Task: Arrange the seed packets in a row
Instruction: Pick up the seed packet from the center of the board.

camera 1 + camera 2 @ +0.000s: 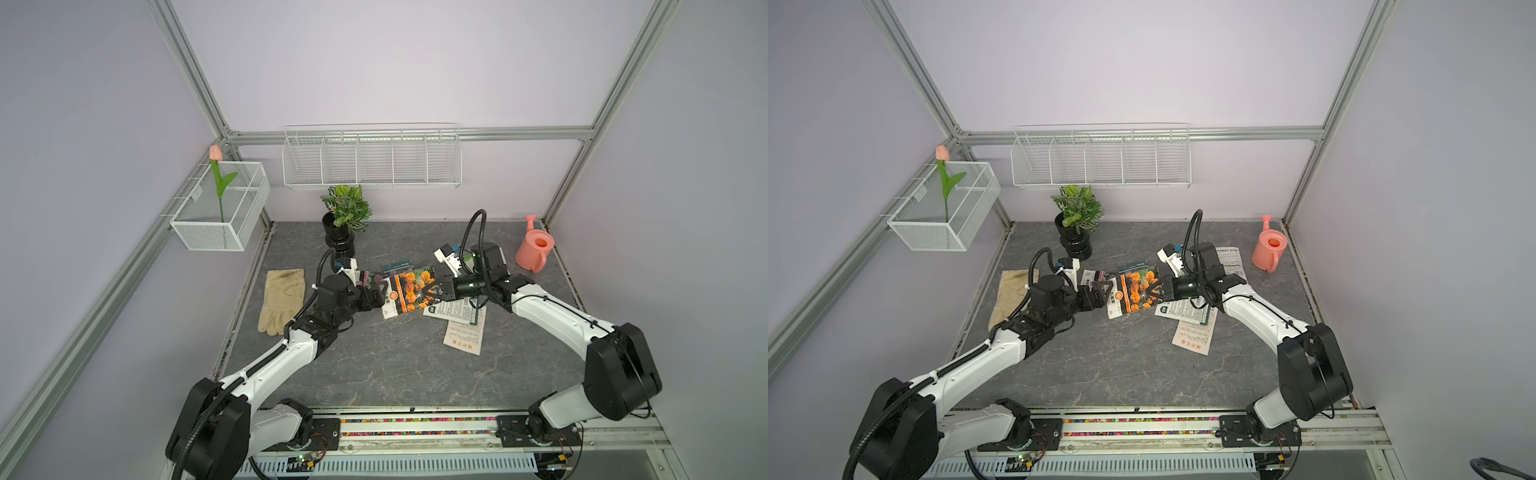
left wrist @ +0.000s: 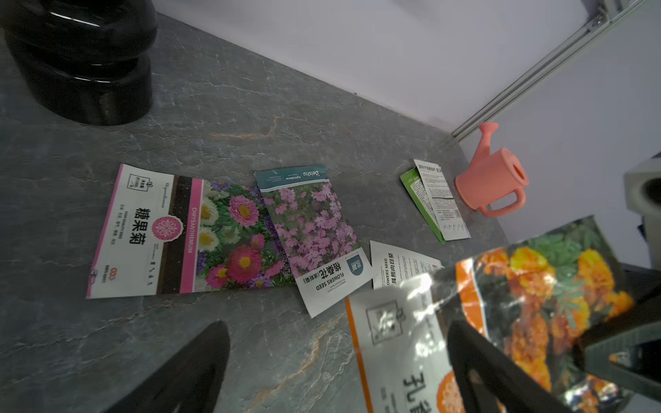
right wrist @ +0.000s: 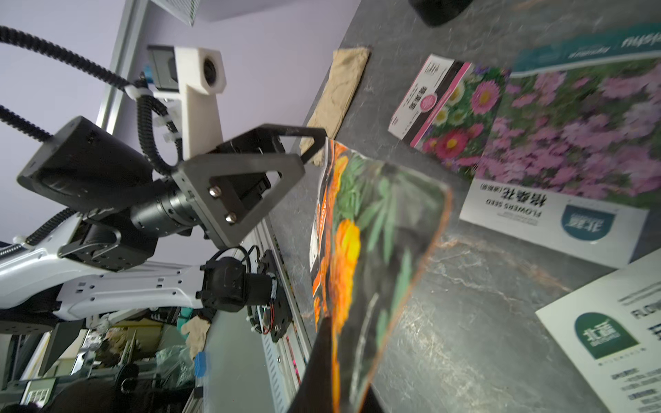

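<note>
My right gripper [image 1: 430, 291] [image 3: 339, 375] is shut on one end of an orange-flower seed packet [image 1: 409, 293] [image 1: 1133, 291] [image 2: 500, 304] and holds it tilted above the table. My left gripper [image 1: 380, 287] [image 2: 336, 364] stands wide open at the packet's white end, which reaches in between its fingers. A mixed-flower packet [image 2: 179, 232] and a pink-flower packet [image 2: 311, 229] lie overlapping on the table behind it. Two packets lie white back up [image 1: 455, 309] [image 1: 465, 336] under the right arm. A further white-backed packet [image 2: 440, 200] rests on a green one [image 2: 411, 182] near the watering can.
A beige glove [image 1: 282, 299] lies at the table's left edge. A black potted plant [image 1: 340, 237] stands at the back. A pink watering can [image 1: 534, 249] sits in the back right corner. A wire rack [image 1: 372, 162] and a mesh box [image 1: 220, 208] hang on the walls.
</note>
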You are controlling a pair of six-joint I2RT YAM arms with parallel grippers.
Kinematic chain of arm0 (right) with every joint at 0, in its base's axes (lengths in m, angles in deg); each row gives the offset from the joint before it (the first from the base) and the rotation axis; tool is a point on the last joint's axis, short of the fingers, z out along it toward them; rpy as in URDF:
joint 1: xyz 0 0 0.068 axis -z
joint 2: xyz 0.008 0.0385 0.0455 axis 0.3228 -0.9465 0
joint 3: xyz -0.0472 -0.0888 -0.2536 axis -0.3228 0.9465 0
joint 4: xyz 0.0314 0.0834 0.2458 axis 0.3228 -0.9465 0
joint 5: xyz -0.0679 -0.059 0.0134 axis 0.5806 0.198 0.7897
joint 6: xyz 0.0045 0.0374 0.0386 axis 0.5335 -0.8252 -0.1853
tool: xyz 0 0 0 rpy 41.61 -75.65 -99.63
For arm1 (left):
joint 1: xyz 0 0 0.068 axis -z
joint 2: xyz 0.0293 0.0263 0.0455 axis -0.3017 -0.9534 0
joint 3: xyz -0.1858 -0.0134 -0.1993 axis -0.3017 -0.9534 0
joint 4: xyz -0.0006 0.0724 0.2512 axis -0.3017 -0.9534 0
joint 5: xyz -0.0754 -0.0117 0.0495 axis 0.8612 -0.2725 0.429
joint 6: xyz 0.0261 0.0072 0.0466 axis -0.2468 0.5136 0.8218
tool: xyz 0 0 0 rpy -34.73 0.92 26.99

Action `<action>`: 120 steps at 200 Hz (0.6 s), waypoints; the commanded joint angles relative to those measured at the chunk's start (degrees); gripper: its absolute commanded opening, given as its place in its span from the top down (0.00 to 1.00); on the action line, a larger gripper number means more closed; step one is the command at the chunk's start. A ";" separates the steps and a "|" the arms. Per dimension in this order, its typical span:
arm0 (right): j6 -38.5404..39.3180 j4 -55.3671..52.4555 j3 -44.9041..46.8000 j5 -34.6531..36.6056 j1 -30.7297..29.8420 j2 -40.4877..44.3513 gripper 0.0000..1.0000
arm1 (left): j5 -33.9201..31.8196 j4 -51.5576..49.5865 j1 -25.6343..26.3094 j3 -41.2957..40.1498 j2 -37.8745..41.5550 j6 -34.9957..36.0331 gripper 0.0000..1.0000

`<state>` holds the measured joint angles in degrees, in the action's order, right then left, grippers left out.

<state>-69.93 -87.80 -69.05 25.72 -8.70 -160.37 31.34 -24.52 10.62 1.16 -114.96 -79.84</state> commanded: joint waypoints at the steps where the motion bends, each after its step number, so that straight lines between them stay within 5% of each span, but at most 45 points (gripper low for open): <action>1: 2.55 -2.74 3.08 -3.59 -2.21 -0.98 0.93 | 4.54 7.49 -1.35 -3.01 1.45 4.57 0.00; 61: -1.37 8.54 7.47 -7.62 -3.43 -1.77 0.93 | 40.85 9.69 -1.37 4.28 -12.67 5.51 0.07; 97: -1.46 9.69 6.68 -8.82 -3.19 -2.49 0.93 | 49.16 10.17 -0.96 5.96 -17.13 6.04 0.14; 120: -1.28 9.46 6.34 -9.20 -2.24 -2.69 0.93 | 50.17 9.77 -0.89 6.33 -17.31 6.35 0.28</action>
<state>-71.26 -80.04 -61.82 18.72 -11.93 -162.29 75.10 -16.24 9.51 5.57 -132.05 -74.81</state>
